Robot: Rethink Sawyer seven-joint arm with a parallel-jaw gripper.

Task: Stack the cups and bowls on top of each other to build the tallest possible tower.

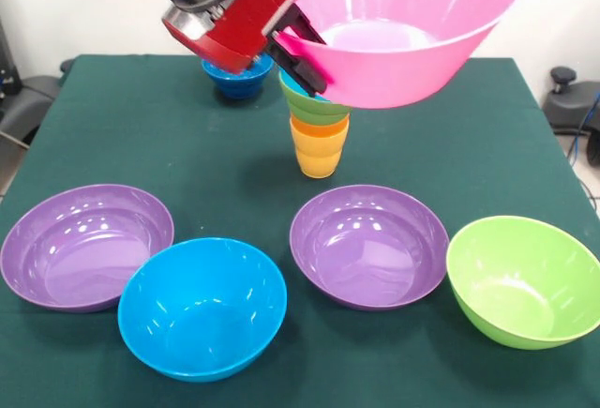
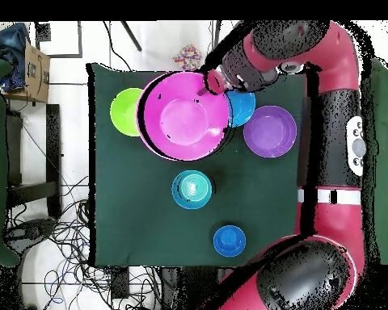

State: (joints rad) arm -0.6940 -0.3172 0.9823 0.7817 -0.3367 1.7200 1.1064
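Jaws grasp the pink bowl (image 1: pixel 412 28) by its rim; both views show the tower's (image 2: pixel 192 189) light blue top.

On the table (image 1: pixel 112 145) are counted seven bowls and two cups: two purple bowls (image 1: pixel 86 244), one large blue (image 1: pixel 202 307), one large green (image 1: pixel 525 279), one dark blue (image 1: pixel 236 78), one small green (image 1: pixel 314 108), one light blue (image 2: pixel 192 189), one orange cup (image 1: pixel 319 132) and one yellow-orange cup (image 1: pixel 318 159).
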